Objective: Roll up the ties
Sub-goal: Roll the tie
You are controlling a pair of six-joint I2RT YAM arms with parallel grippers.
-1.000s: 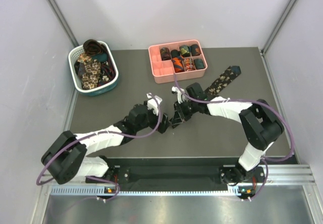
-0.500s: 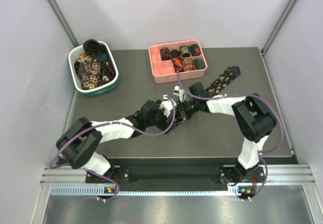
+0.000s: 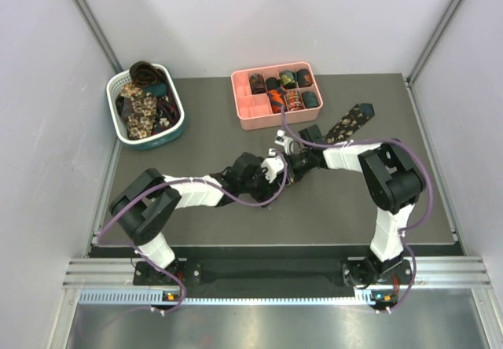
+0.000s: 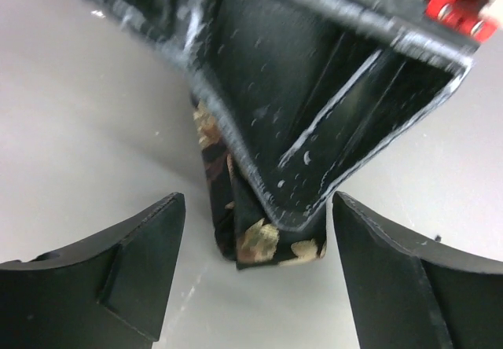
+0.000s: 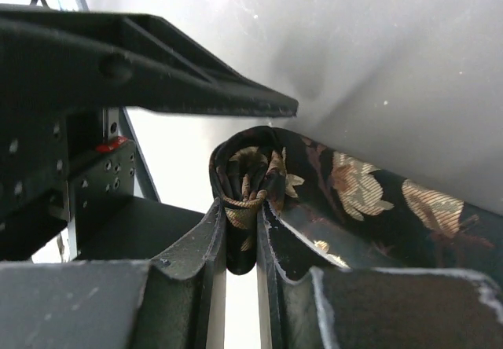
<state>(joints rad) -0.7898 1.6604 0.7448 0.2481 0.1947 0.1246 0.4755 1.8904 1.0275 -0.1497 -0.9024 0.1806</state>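
Note:
A dark tie with beige flowers lies diagonally on the table, its wide end at the back right. Its near end is wound into a small coil. My right gripper is shut on that coil, at mid table. My left gripper has come in from the left and is open. Its two fingers stand one on each side of the coil without touching it. One finger of the right gripper covers most of the coil in the left wrist view.
A pink divided tray at the back centre holds several rolled ties. A white-and-teal basket at the back left holds loose ties. Grey walls close in both sides of the table.
The left arm has reached to the right until its gripper straddles the coil, and its jaws have narrowed a little. The right gripper has drawn back slightly, still gripping the coil.

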